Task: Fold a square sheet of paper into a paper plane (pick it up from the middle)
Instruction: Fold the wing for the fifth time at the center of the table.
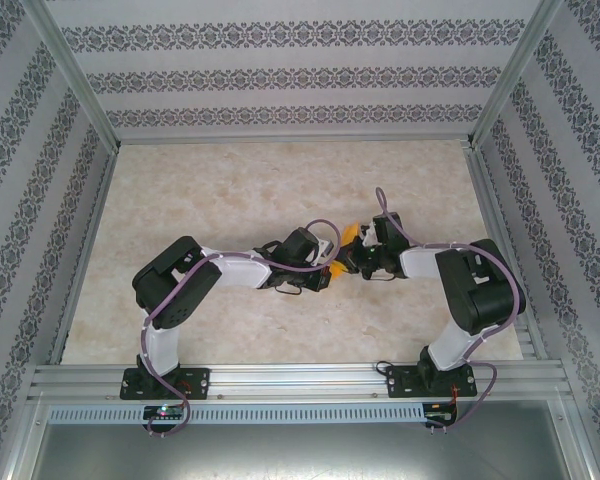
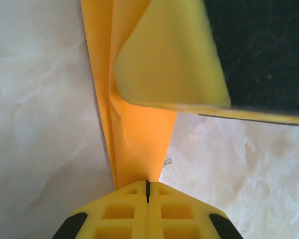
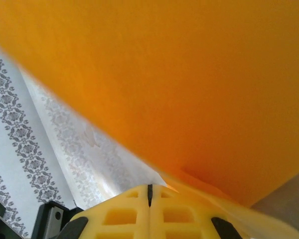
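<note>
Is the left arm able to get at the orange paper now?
Likely yes: the left tool looks shut on the thin folded orange paper; the right tool, gripping it further along, blocks nothing.

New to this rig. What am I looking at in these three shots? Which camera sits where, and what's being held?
Two small robot arms are bolted at the near edge of a pale table, inside a frame with patterned walls. The overhead picture looks down from behind them, so the left arm is on the left. The other two pictures come from a camera on each wrist, looking along that arm's own yellow fingers. Mid-table, the left claw and the right claw meet at one orange paper, the only thing on the table. It is already folded into long layers. The left wrist view shows the left claw shut on the paper's narrow end. In the right wrist view the right claw looks shut on the paper too, which fills most of that view.
</note>
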`<state>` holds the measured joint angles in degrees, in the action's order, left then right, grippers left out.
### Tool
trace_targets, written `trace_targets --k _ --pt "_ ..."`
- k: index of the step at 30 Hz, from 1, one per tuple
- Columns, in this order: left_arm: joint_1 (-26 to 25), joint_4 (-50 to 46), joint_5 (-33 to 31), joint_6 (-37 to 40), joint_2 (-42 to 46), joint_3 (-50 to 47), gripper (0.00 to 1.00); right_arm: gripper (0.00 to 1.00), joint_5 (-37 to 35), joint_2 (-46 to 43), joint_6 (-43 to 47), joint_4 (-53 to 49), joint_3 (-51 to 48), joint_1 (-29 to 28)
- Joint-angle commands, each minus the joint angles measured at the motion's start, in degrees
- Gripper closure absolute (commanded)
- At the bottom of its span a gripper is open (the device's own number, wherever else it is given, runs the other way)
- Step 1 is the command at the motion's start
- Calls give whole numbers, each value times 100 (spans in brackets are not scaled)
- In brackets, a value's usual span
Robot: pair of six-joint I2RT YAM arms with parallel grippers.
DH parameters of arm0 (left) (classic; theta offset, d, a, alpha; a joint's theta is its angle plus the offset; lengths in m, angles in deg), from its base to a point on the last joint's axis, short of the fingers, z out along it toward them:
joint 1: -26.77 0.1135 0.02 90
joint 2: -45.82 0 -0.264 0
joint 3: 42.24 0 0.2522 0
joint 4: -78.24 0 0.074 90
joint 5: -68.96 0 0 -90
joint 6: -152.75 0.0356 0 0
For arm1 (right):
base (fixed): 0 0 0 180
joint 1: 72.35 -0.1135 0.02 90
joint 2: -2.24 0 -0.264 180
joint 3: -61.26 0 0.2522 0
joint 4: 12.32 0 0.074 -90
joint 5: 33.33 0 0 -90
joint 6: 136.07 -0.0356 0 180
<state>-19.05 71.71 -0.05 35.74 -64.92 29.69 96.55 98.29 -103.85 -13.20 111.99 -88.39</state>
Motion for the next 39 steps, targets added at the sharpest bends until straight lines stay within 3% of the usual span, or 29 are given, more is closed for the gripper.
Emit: trace_targets --k 1,24,39 --pt "73 -743 -417 213 -330 -339 100 100 -113 101 -89 -15 216 -89" --pt "118 -1150 -488 609 -330 -538 100 100 -571 1107 1377 -1284 1166 407" --pt "126 -1282 -409 699 -416 -687 100 100 -728 1443 1366 -1521 1967 722"
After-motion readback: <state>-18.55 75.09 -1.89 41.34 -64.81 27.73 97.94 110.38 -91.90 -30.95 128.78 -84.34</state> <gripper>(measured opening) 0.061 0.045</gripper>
